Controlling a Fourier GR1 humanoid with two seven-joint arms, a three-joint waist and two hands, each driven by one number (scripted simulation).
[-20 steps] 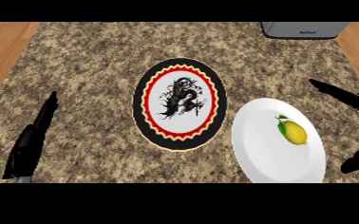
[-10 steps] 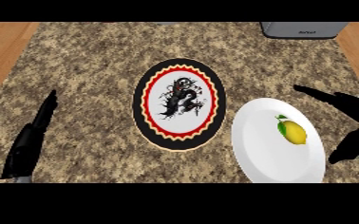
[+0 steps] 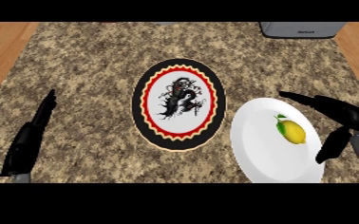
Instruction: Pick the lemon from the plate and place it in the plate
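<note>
Lemon [image 3: 294, 132] lay on white plate [image 3: 259, 142], untouched. Right hand [image 3: 335, 118] spread wide around it, holding nothing. Left hand [image 3: 29, 140] rested open, idle. Risk: closing fingers could nudge lemon, rolling it off rim before reaching patterned plate [image 3: 210, 90].

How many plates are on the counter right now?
2. The white plate sits at lower right, holding the lemon; the patterned black-rimmed plate lies at the centre. None appear hidden.

It was a kitchen: a speckled granite counter [image 3: 91, 66] bore two plates, with a grey appliance [image 3: 301, 29] behind them.
</note>
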